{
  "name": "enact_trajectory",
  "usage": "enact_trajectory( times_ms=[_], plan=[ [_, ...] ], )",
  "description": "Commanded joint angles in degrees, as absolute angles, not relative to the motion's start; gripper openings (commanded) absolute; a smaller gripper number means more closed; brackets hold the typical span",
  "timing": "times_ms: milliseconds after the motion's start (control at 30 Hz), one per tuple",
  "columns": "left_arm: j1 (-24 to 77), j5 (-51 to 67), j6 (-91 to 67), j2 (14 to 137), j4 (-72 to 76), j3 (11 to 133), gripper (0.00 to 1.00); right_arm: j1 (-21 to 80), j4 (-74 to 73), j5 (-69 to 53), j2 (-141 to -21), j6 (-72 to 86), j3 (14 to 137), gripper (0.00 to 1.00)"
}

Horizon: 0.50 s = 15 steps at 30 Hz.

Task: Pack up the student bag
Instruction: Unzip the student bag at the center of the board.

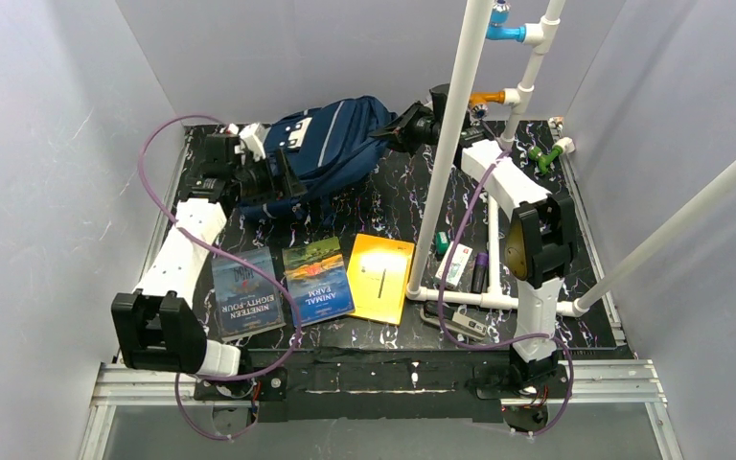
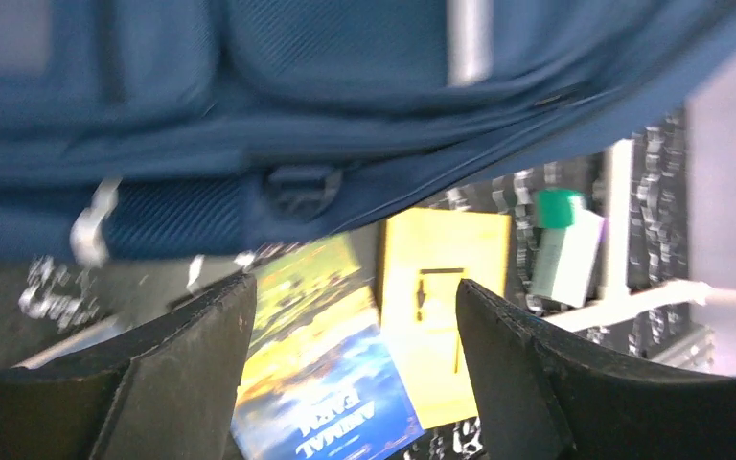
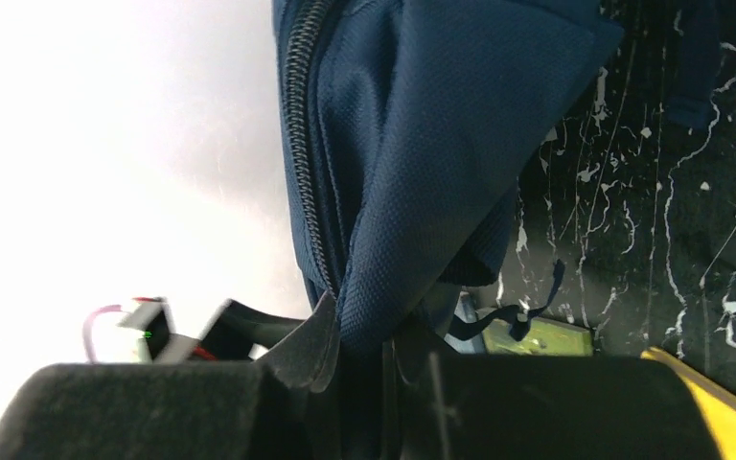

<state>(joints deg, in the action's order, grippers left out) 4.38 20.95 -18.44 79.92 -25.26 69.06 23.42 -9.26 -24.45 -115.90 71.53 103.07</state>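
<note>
From above, the student bag (image 1: pixel 331 144) lies on its side along the far edge of the dark marbled surface (image 1: pixel 393 196), left of the middle. The left claw (image 1: pixel 270 180) is at the end of the bag nearest the far left corner, and the right claw (image 1: pixel 408 125) is at its opposite end. Three books lie in a row toward the near edge: Nineteen Eighty-Four (image 1: pixel 246 293), Animal Farm (image 1: pixel 317 278) and a yellow book (image 1: pixel 380 277). A white pipe frame (image 1: pixel 450 144) stands toward the right edge, with a few small items beside its base.

In the left wrist view, the left claw (image 2: pixel 355 299) stands wide. Its dark fingers (image 2: pixel 201 350) are well apart and nothing is between them. The navy bag (image 2: pixel 326 86) fills the upper part of the view, just beyond the fingertips. Animal Farm (image 2: pixel 331 383) and the yellow book (image 2: pixel 441 307) show through the gap, and a white tube with a green cap (image 2: pixel 565 251) lies nearer the right edge.

In the right wrist view, the right claw (image 3: pixel 350 347) is narrow and pinches a fold of the bag's (image 3: pixel 422 144) navy fabric just beside the zip (image 3: pixel 302 144). The fabric rises from the grip, taut. A corner of the yellow book (image 3: pixel 719 412) shows at the lower right.
</note>
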Motion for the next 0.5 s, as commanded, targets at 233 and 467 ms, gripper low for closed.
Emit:
enact_trajectory(
  times_ms=[233,467],
  plan=[
    [21.03,14.79,-16.35,95.53,-25.88,98.77,0.90,22.33,-6.16,-42.07,-111.15,39.73,114.86,0.01],
    [21.11,4.54,-17.14,105.04,-33.35,109.53,0.59,22.24,2.23,-40.58,-112.00,43.49,115.24,0.01]
  ],
)
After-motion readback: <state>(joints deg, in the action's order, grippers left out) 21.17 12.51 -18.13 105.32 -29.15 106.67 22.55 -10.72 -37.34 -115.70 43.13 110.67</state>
